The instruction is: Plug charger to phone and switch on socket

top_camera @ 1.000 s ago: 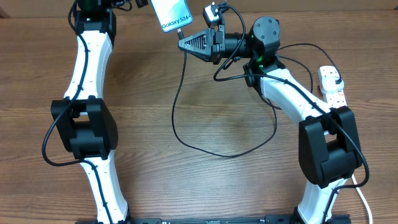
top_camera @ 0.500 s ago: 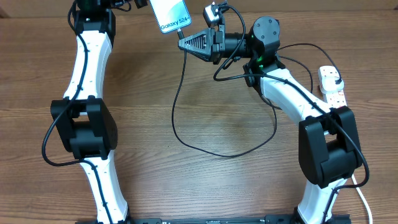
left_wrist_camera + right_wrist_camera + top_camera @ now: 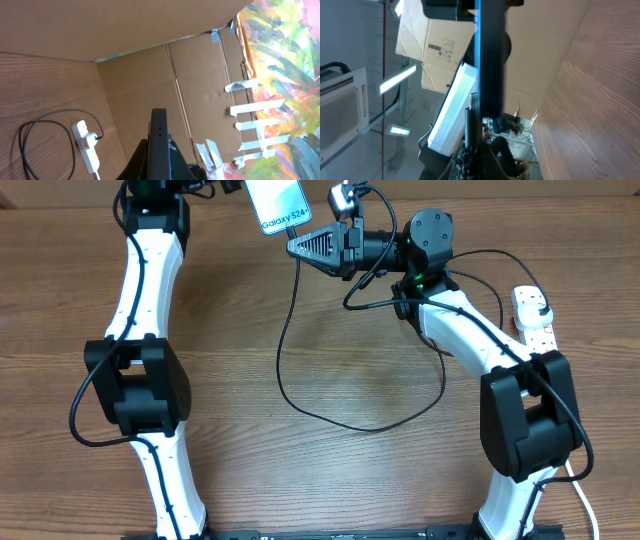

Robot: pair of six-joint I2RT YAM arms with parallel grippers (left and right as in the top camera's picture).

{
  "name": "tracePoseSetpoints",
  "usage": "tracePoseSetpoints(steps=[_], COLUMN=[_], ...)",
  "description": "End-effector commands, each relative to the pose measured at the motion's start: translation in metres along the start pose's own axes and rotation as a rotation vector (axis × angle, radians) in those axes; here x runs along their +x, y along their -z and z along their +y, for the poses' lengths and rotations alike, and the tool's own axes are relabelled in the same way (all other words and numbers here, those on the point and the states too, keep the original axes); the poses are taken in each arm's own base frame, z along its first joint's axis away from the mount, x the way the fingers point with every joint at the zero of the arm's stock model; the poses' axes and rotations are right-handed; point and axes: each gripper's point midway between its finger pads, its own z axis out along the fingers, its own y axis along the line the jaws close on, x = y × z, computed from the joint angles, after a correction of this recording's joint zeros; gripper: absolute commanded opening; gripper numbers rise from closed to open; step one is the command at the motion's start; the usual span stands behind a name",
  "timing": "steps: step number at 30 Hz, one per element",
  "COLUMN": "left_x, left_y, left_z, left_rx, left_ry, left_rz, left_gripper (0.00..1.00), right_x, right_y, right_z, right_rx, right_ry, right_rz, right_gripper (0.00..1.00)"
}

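wood-grain table, brown, matt, fills the overhead view. two white-and-black jointed arms rise from the bottom edge: left arm runs straight up the left side, right arm bends from the lower right toward the top centre. socket: white oblong plastic strip with small red marks, lying flat at the right edge of the frame, well apart from both claws; the charger's far end runs to it. phone: slim flat rectangle at the top centre, lifted off the table, glossy light blue screen with small dark text near its lower end, dark rim. left gripper is pressed together on the phone; in the left wrist view the phone stands edge-on between its dark fingers, a thin black slab. right gripper: black ribbed wedge-shaped fingers pointing left, pinched on the connector end of the charger, tip just under the phone's lower right corner, close to touching; whether the connector is seated cannot be told. in the right wrist view the phone's edge shows as a dark vertical bar with a blue strip, directly above the fingers. charger cable is thin, black and limp; it drops from the claw, loops wide across mid-table and climbs back toward the right.
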Motion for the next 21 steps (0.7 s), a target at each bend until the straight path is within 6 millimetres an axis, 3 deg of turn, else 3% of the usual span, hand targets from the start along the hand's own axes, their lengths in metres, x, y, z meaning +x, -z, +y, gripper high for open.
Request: tracePoseSetpoints(steps=[1,8,10,14,18,21], left_x=[0.008,-0.011,-0.012,-0.011,-0.011,-0.013], left_y=[-0.003,0.005,0.005,0.008,0.01,0.011], left_z=[-0.03,-0.03,-0.031,-0.055,-0.057,-0.057], left_rx=[0.021,0.021,0.026,0.09,0.093,0.094], left_ry=[-0.049,0.046,0.071,0.002,0.003,0.03], left_rz=[0.019,-0.078,-0.081,-0.084,-0.084,-0.088], left_gripper=[0.04,0.04,0.04,0.04,0.04,0.04], right_x=[-0.005,-0.007,-0.012,-0.014,-0.011,-0.009], right_y=[0.0,0.0,0.0,0.0,0.001,0.001], right_z=[0.015,0.016,0.02,0.029,0.048,0.048], right_rx=[-0.008,-0.011,-0.022,-0.052,-0.107,-0.107], right_ry=[0.004,-0.013,-0.032,-0.042,-0.005,-0.004], right_rz=[-0.021,-0.035,-0.063,-0.08,-0.074,-0.062], right_gripper=[0.04,0.04,0.04,0.04,0.04,0.04])
